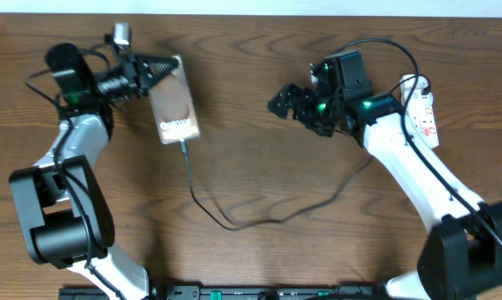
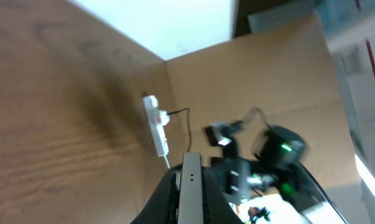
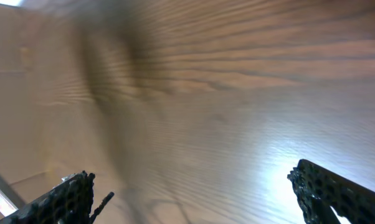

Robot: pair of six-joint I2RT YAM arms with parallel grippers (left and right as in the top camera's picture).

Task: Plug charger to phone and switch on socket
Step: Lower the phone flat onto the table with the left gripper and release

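Phone (image 1: 174, 100): far left of surface (image 1: 259, 179), clenched by left pincer (image 1: 159, 70). Overhead alone shows charger (image 1: 203, 204) meeting its near end. Socket (image 1: 424, 108): far right. Right pincer (image 3: 200, 186): released, right wrist showing mostly wood.

- A robotics lab or test rig: a white-and-black left arm (image 1: 74, 143) and right arm (image 1: 401, 158) are mounted along the lower edge of a wood-grain bench (image 1: 259, 100).
- Plain cardboard panels (image 2: 256, 74) stand at the bench's edge, upper right of the left wrist view.

Table (image 1: 268, 100) matt grained wood; phone (image 1: 174, 104) face glossy bronze; socket (image 1: 426, 110) smooth white plastic; charger (image 1: 205, 204) matt black.
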